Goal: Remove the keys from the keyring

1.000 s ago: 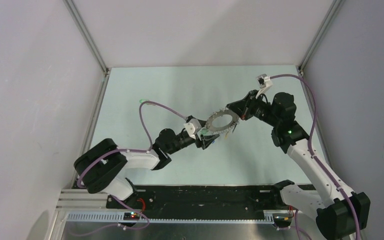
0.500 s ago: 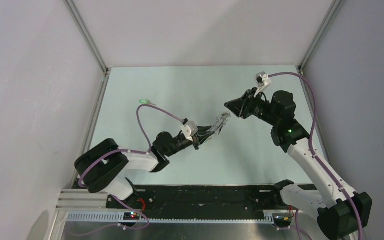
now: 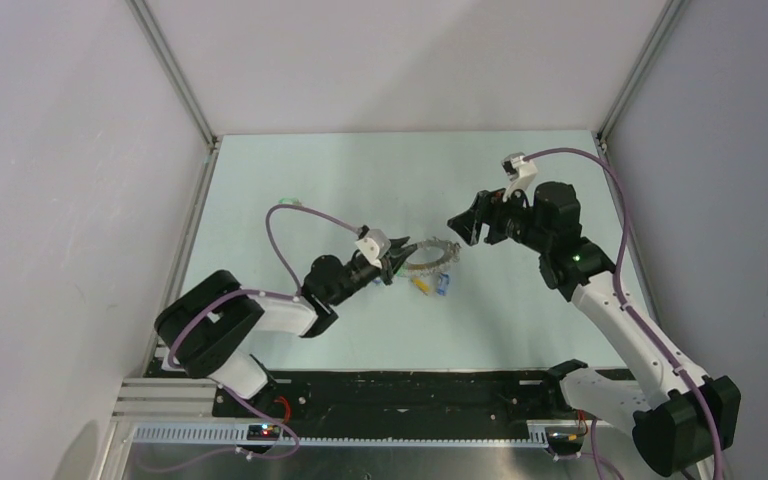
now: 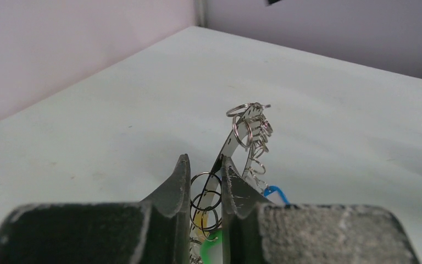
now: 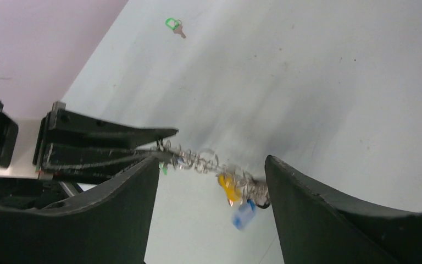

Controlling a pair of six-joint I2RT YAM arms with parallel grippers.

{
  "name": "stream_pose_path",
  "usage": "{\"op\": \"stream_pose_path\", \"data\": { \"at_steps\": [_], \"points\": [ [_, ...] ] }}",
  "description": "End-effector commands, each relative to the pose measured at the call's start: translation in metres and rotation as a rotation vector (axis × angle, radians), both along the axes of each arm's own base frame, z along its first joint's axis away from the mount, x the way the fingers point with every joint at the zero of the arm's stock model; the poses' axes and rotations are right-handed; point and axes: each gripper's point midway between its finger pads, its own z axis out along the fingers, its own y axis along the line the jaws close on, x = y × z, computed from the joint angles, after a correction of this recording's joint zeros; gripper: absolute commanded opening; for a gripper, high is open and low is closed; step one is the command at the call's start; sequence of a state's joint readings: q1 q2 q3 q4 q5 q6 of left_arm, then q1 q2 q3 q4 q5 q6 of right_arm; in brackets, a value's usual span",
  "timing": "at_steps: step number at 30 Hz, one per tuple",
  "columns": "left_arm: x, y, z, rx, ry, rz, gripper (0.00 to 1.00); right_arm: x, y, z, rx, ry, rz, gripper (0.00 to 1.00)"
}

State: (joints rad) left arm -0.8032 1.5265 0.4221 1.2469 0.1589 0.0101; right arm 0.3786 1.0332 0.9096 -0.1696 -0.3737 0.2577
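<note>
The left gripper (image 4: 205, 165) is clamped on the keyring (image 4: 240, 129), seen edge-on, its lower part hidden between the jaws. The right gripper (image 3: 465, 225), spread wide, hangs just beyond the ring, apart from it. The keys (image 5: 228, 188) dangling below are blurred.

Lab cell: aluminium framing (image 3: 172, 72), plain walls (image 3: 60, 180)

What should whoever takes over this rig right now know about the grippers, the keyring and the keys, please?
Grippers: the left gripper has its jaws shut on the edge of the keyring, holding it tilted up. The right gripper is wide open and empty, facing the ring's far side.
Done: one green key lies loose on the table, away from both arms.
Left: a yellow key and a blue key hang at the ring, blurred, and seem attached; more small rings line its edge.
</note>
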Motion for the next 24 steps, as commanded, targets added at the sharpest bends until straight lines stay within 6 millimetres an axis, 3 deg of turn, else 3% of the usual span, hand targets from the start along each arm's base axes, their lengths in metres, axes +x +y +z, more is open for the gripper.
{"op": "stream_pose_path", "data": {
  "at_steps": [1, 6, 9, 14, 19, 24],
  "points": [
    [0.037, 0.012, 0.045, -0.080, -0.125, 0.099, 0.00, 0.011, 0.000, 0.019, 0.017, -0.066, -0.017, 0.77],
    [0.035, 0.016, 0.052, -0.093, -0.134, 0.059, 0.00, 0.016, 0.001, 0.013, -0.008, -0.076, -0.008, 0.73],
    [0.017, 0.014, 0.055, -0.097, -0.142, -0.016, 0.00, 0.016, 0.002, 0.002, -0.063, -0.088, 0.033, 0.70],
    [-0.015, 0.007, 0.064, -0.126, -0.129, -0.174, 0.00, 0.016, 0.001, -0.013, -0.169, -0.165, 0.105, 0.76],
    [-0.039, 0.000, 0.059, -0.050, -0.237, -0.303, 0.00, 0.015, -0.010, -0.012, -0.236, -0.275, 0.095, 0.71],
    [-0.051, -0.001, 0.054, 0.004, -0.329, -0.370, 0.00, 0.001, 0.000, -0.012, -0.220, -0.319, 0.198, 0.65]
  ]
}}
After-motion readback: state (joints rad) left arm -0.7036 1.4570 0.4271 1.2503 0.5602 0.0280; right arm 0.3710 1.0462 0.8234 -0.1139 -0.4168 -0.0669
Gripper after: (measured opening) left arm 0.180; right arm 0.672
